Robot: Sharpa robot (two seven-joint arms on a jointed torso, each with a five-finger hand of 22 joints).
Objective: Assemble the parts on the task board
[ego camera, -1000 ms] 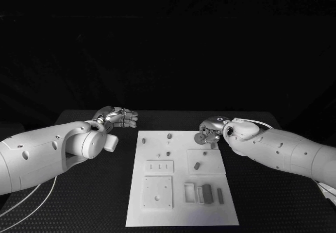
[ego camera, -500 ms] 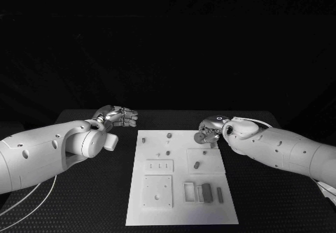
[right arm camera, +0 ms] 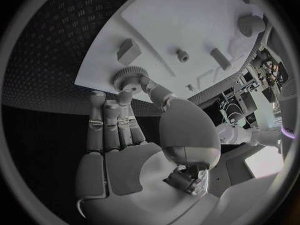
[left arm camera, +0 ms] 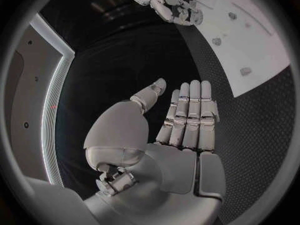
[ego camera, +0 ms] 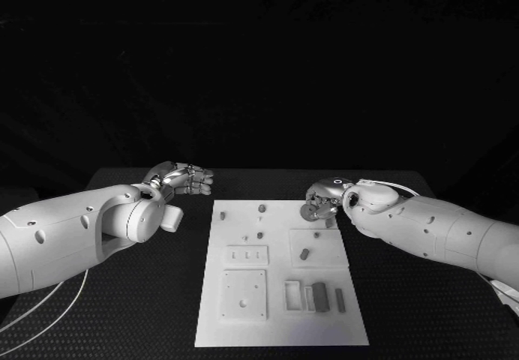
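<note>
The white task board (ego camera: pixel 276 330) lies in the middle of the black table. My right hand (ego camera: pixel 325 201) is down at its far right corner and pinches a small toothed gear (ego camera: pixel 310 213) between thumb and fingers; the right wrist view shows that gear (right arm camera: pixel 128 77) at the fingertips of the right hand (right arm camera: pixel 125 135), down at the task board (right arm camera: pixel 187 15). My left hand (ego camera: pixel 186 180) hangs off the far left corner, fingers straight and holding nothing, as the left hand (left arm camera: pixel 187 122) also appears in its wrist view. Small pegs (ego camera: pixel 261 209) stand on the board.
Toward the near end the board carries a square plate (ego camera: pixel 244 297), a slotted plate (ego camera: pixel 247 257), a dark block (ego camera: pixel 319 296) and a thin bar (ego camera: pixel 340 301). Bare black table lies on both sides. White cables (ego camera: pixel 43 315) run under my left arm.
The right hand with the gear has shifted only a little over the far right corner. The left arm has stayed where it was.
</note>
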